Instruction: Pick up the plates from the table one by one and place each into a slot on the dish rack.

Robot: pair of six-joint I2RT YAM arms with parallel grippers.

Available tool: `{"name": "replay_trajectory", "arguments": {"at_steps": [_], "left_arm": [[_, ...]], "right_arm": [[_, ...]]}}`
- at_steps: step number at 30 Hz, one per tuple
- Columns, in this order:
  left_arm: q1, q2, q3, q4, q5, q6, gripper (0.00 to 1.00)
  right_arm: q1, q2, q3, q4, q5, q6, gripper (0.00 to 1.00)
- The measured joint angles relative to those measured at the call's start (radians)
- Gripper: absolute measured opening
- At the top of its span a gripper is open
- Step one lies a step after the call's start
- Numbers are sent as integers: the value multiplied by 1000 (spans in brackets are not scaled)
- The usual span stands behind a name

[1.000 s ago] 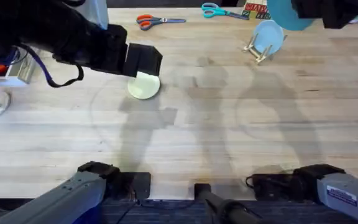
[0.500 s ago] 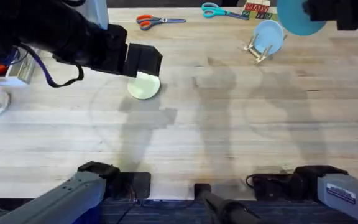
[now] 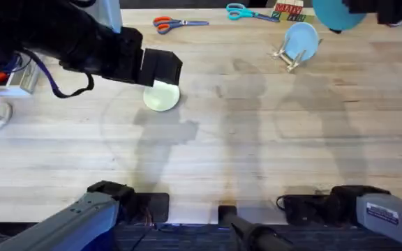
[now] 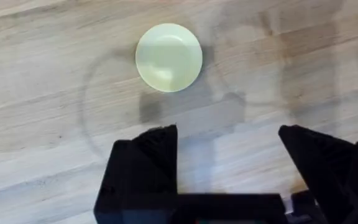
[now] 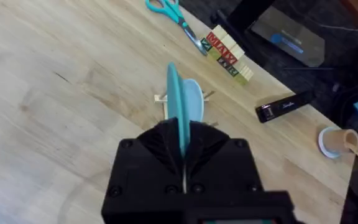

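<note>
Two black fingers of the right gripper (image 5: 182,163) pinch the teal plate (image 5: 175,106) by its rim, holding it on edge so the right wrist view meets it almost as a thin blade. Past that edge stands the dish rack (image 5: 185,102), with the light blue plate (image 5: 193,104) already upright in one of its slots. From overhead the teal plate (image 3: 333,15) hangs at the far right of the table (image 3: 257,139), just beyond the dish rack (image 3: 289,54) and the light blue plate (image 3: 303,40) leaning in it.

The step in hand looks to be the carry and line-up of the second plate. The next move probably calls for lowering the disc, kept vertical and parallel to the blue one, into a free gap between pegs. The rack appears light and small, so a sideways bump could well tip it or knock the seated plate.

On the other side, the left gripper (image 4: 229,149) hovers with its fingers spread wide and nothing between them, and the pale yellow-cream plate (image 4: 168,57) lies flat on the wood a little beyond them. Overhead, this plate (image 3: 162,95) sits partly under the arm's dark head.

All three plates are smooth, slightly glossy plastic rounds with shallow rims. Thin, pale wooden pegs form the rack, and long plank seams and fine grain run across the tabletop.
</note>
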Motion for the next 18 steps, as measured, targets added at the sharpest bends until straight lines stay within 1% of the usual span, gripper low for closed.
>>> {"name": "replay_trajectory", "arguments": {"at_steps": [8,11,14,18], "left_arm": [[0,0,0,0,0,0,993],[0,0,0,0,0,0,993],[0,0,0,0,0,0,993],[0,0,0,0,0,0,993]], "right_arm": [[0,95,0,79,1,-5,28],[0,103,0,110,16,-11,28],[0,104,0,113,70,-22,28],[0,104,0,113,88,-26,28]]}}
